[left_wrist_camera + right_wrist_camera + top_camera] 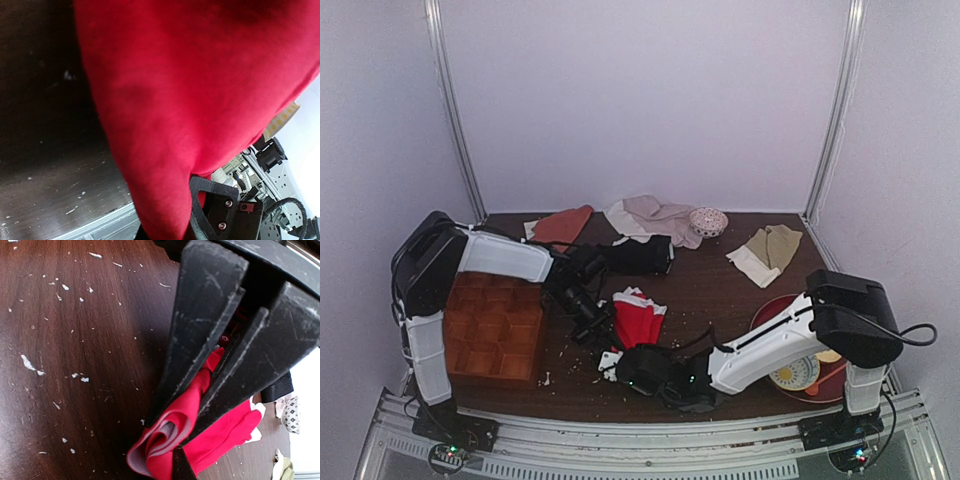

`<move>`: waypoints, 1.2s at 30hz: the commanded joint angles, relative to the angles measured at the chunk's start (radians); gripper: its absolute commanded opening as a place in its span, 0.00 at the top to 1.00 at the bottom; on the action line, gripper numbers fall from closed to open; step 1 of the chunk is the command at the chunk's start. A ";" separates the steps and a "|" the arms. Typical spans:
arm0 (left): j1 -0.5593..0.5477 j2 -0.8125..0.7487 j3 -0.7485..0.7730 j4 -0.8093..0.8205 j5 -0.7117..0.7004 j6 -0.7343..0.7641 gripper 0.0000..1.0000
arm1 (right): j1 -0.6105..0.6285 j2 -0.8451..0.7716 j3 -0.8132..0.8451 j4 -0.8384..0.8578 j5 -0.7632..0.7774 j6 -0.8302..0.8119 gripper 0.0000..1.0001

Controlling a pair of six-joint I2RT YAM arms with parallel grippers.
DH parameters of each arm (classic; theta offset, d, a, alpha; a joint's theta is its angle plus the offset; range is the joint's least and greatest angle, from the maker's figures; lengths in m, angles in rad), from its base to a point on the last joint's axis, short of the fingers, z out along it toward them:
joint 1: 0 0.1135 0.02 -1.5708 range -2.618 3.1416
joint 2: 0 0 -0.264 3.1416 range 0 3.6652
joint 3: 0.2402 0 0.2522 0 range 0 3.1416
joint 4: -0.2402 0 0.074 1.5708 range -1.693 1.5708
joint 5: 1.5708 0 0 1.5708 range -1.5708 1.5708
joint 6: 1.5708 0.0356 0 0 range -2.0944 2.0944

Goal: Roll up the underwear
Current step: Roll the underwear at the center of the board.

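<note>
The right gripper (172,432) is clamping the bright red fabric underwear (640,322) at its rolled 6 o'clock end. The left gripper (592,322) is sitting at its 9 o'clock edge, and I cannot tell whether it is gripping.

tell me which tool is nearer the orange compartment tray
Left. The left tool sits just right of the tray, against the red underwear; the right tool clamps its near end, farther from the tray.

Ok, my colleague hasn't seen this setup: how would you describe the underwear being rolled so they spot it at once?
On the dark wooden table, look right of the orange compartment tray. The underwear lies there, its near end pinched by the right gripper. It is the only bright red piece, with white trim, unlike the black garment behind it.
</note>
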State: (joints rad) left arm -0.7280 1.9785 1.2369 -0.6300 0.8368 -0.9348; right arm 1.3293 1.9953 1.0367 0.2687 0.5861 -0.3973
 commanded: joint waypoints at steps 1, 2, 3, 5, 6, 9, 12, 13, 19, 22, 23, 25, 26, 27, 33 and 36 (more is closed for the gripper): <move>0.022 -0.012 -0.008 0.013 0.016 -0.005 1.00 | -0.016 -0.060 0.002 -0.066 -0.068 0.071 1.00; 0.027 -0.018 -0.010 0.013 0.010 -0.005 0.97 | -0.023 -0.069 0.004 -0.083 -0.089 0.089 1.00; 0.031 -0.027 -0.010 0.016 0.004 -0.006 0.94 | -0.029 -0.080 0.005 -0.095 -0.106 0.103 1.00; 0.040 -0.039 -0.015 0.022 -0.003 -0.008 0.86 | -0.038 -0.095 0.008 -0.118 -0.134 0.126 1.00; 0.044 -0.045 -0.018 0.029 -0.004 -0.012 0.84 | -0.040 -0.100 0.011 -0.128 -0.143 0.132 1.00; 0.057 -0.059 -0.024 0.050 -0.004 -0.023 0.72 | -0.046 -0.107 0.015 -0.149 -0.163 0.133 1.00; 0.068 -0.074 -0.028 0.070 -0.006 -0.033 0.56 | -0.051 -0.112 0.024 -0.176 -0.189 0.143 1.00; 0.071 -0.081 -0.031 0.074 -0.010 -0.036 0.52 | -0.052 -0.115 0.026 -0.184 -0.198 0.149 1.00; 0.085 -0.108 -0.047 0.096 -0.021 -0.050 0.52 | -0.072 -0.140 0.054 -0.258 -0.285 0.180 1.00; 0.087 -0.113 -0.056 0.103 -0.024 -0.054 0.53 | -0.091 -0.148 0.081 -0.298 -0.347 0.198 1.00; 0.087 -0.116 -0.058 0.104 -0.028 -0.054 0.53 | -0.101 -0.150 0.091 -0.313 -0.370 0.207 1.00; 0.089 -0.121 -0.067 0.110 -0.032 -0.054 0.53 | -0.122 -0.151 0.109 -0.344 -0.429 0.224 1.00; 0.089 -0.123 -0.074 0.116 -0.033 -0.055 0.53 | -0.131 -0.151 0.119 -0.361 -0.470 0.229 1.00; 0.089 -0.126 -0.080 0.119 -0.034 -0.055 0.53 | -0.143 -0.150 0.126 -0.373 -0.488 0.234 1.00; 0.091 -0.141 -0.110 0.129 -0.042 -0.053 0.54 | -0.195 -0.109 0.199 -0.472 -0.643 0.240 1.00; 0.098 -0.155 -0.120 0.121 -0.059 -0.045 0.54 | -0.219 -0.091 0.226 -0.500 -0.717 0.247 1.00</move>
State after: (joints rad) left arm -0.6460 1.8732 1.1305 -0.5255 0.8028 -0.9844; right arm 1.1351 1.8805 1.2186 -0.1490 0.0017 -0.1738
